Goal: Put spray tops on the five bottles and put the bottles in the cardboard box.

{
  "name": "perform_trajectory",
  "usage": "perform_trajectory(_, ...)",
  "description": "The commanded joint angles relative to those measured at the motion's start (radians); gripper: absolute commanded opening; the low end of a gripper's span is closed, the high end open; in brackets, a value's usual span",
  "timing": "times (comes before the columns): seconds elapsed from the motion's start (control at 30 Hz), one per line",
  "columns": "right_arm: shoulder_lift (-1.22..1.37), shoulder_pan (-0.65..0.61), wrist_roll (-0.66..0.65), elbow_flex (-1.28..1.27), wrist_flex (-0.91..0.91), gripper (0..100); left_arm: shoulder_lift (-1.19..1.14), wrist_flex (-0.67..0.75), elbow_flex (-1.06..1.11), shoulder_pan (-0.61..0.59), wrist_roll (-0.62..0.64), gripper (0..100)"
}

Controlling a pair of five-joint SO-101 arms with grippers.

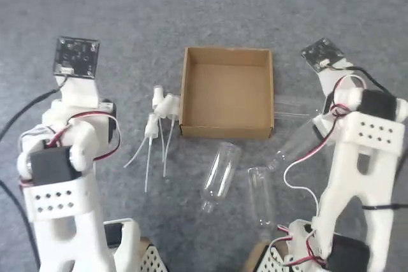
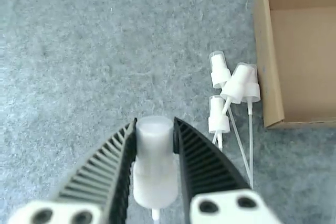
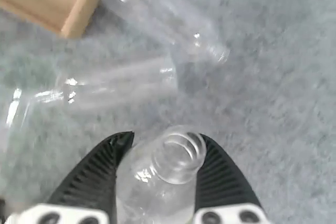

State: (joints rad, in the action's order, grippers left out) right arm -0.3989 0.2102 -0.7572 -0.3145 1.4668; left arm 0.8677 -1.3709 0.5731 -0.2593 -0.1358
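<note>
A: Gripping anything, that left gripper (image 2: pixel 154 125)?
B: Yes, it's clenched on a top (image 2: pixel 155 174), long axis in line with the jaws, cap end outward.
A: And the right gripper (image 3: pixel 165 140)?
B: Grasping a bottle (image 3: pixel 170 169), its mouth pointing out past the fingertips.
A: The rest?
B: Four loose tops (image 1: pixel 159 109) lie just left of the box (image 1: pixel 226 130), caps far, tubes trailing near. Two bottles (image 1: pixel 220 173) lie near of it, lengthwise roughly near-to-far.
</note>
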Motion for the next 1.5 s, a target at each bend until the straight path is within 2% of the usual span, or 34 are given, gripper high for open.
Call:
perform_trajectory(0.0,-0.024,0.096,-0.101,0.061,0.041,0.5,0.037,-0.018,-0.025,-0.003,-0.008,1)
perform_trajectory(0.13,0.094,0.286,-0.186,0.061,-0.081,0.5,0.037,0.006,0.022,0.000,-0.008,1)
perform_trajectory(0.27,0.245,0.369,-0.210,0.061,-0.226,0.5,0.037,0.035,0.071,0.003,-0.002,1)
perform_trajectory(0.47,0.435,0.354,-0.206,0.064,-0.401,0.6,0.037,0.038,0.150,-0.003,-0.003,1)
perform_trajectory(0.6,0.509,0.325,-0.127,0.064,-0.479,0.6,0.038,0.038,0.203,0.003,-0.002,1)
perform_trajectory(0.8,0.542,0.295,-0.101,0.064,-0.495,0.6,0.038,0.121,0.292,0.000,0.000,1)
perform_trajectory(0.97,0.510,0.326,-0.110,0.089,-0.476,1.5,0.038,0.192,0.378,0.003,0.025,1)
perform_trajectory(1.07,0.433,0.358,-0.221,0.143,-0.332,10.6,0.038,0.216,0.407,0.002,0.023,1)
perform_trajectory(1.2,0.314,0.430,-0.482,0.193,-0.102,23.2,0.038,0.230,0.417,0.002,0.023,1)
perform_trajectory(1.37,0.234,0.611,-0.848,0.189,0.076,24.8,0.038,0.230,0.417,0.003,0.021,1)
perform_trajectory(1.47,0.234,0.716,-1.033,0.189,0.117,24.9,0.038,0.236,0.417,0.003,0.021,1)
